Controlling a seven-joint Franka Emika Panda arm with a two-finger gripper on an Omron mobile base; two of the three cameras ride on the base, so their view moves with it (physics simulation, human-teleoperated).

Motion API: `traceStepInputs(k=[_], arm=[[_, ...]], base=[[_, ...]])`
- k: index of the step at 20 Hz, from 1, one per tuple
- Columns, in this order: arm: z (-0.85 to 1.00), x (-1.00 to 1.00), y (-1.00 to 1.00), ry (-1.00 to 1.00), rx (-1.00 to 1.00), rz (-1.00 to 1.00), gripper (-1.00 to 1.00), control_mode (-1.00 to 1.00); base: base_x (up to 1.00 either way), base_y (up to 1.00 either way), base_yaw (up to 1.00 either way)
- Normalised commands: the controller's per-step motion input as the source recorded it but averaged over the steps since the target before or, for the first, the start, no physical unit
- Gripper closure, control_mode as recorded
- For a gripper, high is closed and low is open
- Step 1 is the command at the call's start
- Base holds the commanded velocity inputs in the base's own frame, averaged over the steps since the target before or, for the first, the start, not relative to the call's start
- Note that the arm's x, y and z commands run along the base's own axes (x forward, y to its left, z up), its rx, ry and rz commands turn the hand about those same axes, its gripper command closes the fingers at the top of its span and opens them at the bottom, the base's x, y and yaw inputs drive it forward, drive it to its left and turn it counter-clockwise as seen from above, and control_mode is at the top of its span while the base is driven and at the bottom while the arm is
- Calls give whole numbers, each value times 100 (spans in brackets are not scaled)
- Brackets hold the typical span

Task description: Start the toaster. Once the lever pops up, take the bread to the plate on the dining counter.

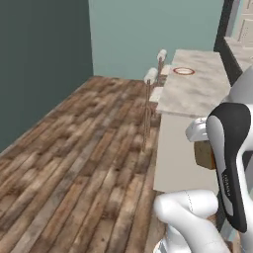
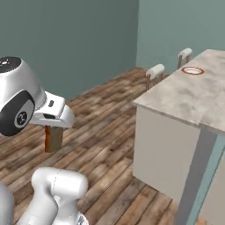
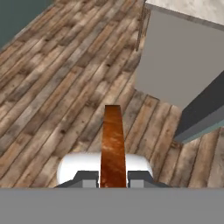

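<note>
My gripper (image 3: pixel 113 177) is shut on the bread (image 3: pixel 113 144), a brown slice seen edge-on between the fingers. The slice hangs over the wooden floor, short of the dining counter (image 3: pixel 192 8). From the side, the bread (image 2: pixel 53 138) hangs below the white hand, with the gripper (image 2: pixel 53 129) at its top edge. In the left base view the bread (image 1: pixel 203 154) peeks out beside the arm. The plate (image 1: pixel 184 71), white with a red-orange rim, lies at the far end of the dining counter (image 1: pixel 197 94); the same plate (image 2: pixel 192 70) shows on the dining counter (image 2: pixel 184 96). The toaster is out of view.
Two white-cushioned stools (image 1: pixel 150 75) (image 1: pixel 162 54) stand along the counter's left side, over the wooden floor (image 1: pixel 74 158). A dark post (image 2: pixel 200 167) runs down the counter's near corner. Teal walls (image 1: pixel 44 59) close the room to the left and behind.
</note>
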Motion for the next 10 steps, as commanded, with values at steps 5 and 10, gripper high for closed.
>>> traceStepInputs(k=[5,10], arm=[[0,0,0,0,0,0,100,100],[0,0,0,0,0,0,100,100]], base=[[63,98,-51],[55,100,-53]])
